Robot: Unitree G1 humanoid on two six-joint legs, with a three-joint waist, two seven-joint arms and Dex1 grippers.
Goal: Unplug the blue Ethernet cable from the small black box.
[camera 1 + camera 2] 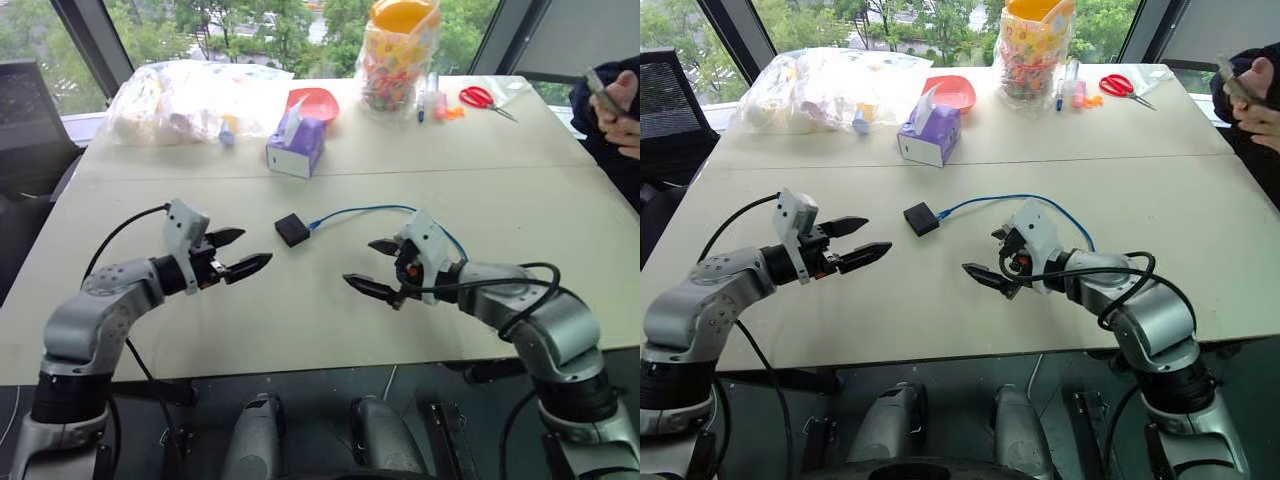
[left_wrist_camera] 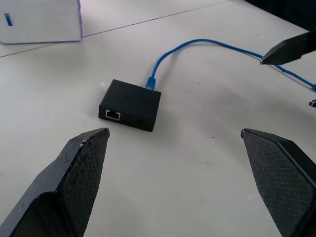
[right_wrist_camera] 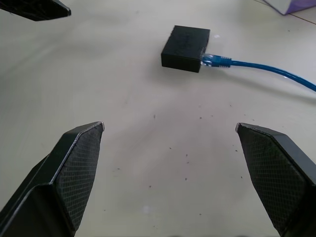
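Both tools, left (image 1: pixel 245 252) and right (image 1: pixel 375 266), gape empty (fingers wide apart) flanking the small matte black square box (image 1: pixel 292 229), thin bright blue Ethernet cable (image 1: pixel 360 211) plugged in.

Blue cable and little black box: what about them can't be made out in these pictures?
- blue Ethernet cable: far end hidden behind the right gripper, head views.
- Plug latch on small black box: too small, right wrist view.
- Cable's run cut off by the frame edge, right wrist view.

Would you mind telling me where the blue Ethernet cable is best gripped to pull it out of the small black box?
Probably at the plug end of the blue Ethernet cable, right where it enters the small black box. The cord runs off toward the right gripper, which is open, so that side suits it; the open left gripper could hold the box.
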